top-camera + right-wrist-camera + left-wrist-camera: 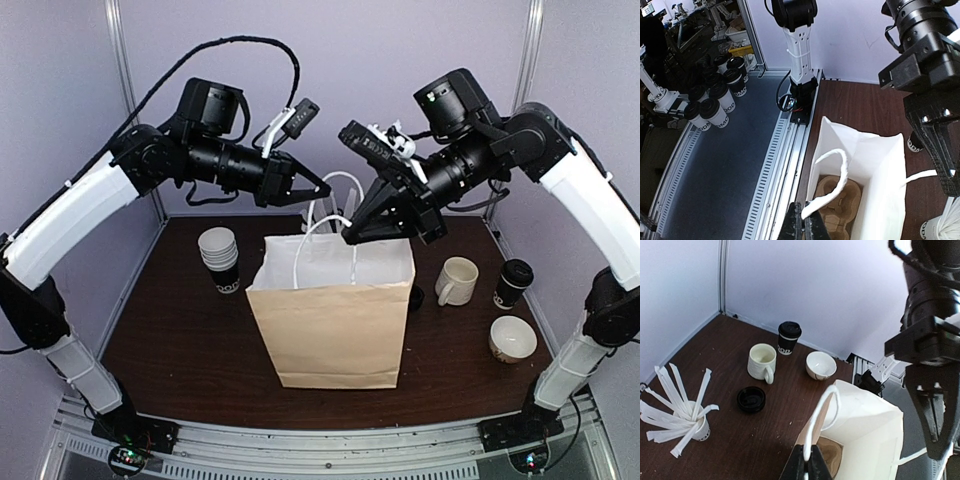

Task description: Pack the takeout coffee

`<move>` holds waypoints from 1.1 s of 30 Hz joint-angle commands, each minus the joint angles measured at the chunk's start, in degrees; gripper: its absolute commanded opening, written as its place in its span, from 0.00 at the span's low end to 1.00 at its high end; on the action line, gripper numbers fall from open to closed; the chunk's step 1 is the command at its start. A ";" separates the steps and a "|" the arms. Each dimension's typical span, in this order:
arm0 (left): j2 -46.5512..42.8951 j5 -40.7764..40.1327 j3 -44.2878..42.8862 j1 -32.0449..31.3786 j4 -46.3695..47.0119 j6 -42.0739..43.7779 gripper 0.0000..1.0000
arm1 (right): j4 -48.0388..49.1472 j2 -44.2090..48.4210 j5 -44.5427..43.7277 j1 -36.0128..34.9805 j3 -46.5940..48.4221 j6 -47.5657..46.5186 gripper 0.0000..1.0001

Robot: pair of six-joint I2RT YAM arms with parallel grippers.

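The takeout coffee (513, 282), a black cup with a black lid, stands at the table's right and shows near the back wall in the left wrist view (788, 338). A brown paper bag (330, 310) stands open in the middle, with a cardboard cup carrier (840, 200) at its bottom. My left gripper (811, 454) is shut on one white bag handle (822, 410) above the bag's mouth (320, 188). The right gripper (807, 220) is shut on the other handle (840, 175), just over the bag's top edge (350, 235). Both are well apart from the coffee.
A cream mug (457, 280), a white bowl (512, 338) and a loose black lid (751, 399) lie right of the bag. A stack of lidless cups (220, 258) stands on its left. A cup full of white sticks (685, 412) stands behind it.
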State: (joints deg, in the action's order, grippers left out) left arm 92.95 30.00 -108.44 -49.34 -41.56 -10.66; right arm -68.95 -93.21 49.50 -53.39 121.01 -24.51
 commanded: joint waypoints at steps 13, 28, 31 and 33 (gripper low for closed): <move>-2.60 -2.69 -6.76 -0.31 -1.49 1.99 0.00 | -2.45 -2.65 -1.95 -0.32 8.59 -2.59 0.00; -2.86 -5.95 -3.44 -0.30 -2.10 3.05 0.00 | -3.45 -3.44 -4.07 -0.32 6.70 -4.03 0.00; -2.94 -8.63 -2.38 -0.23 -2.76 3.28 0.38 | -4.54 -3.94 -5.45 -0.24 6.76 -4.83 0.19; -2.99 -13.50 -1.52 -0.23 -4.07 3.86 0.56 | -5.71 -4.08 -6.22 0.43 6.79 -5.39 0.37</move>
State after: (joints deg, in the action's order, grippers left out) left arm 90.37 23.31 -111.48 -49.34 -44.97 -8.10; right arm -72.49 -96.29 45.71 -53.39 128.20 -28.36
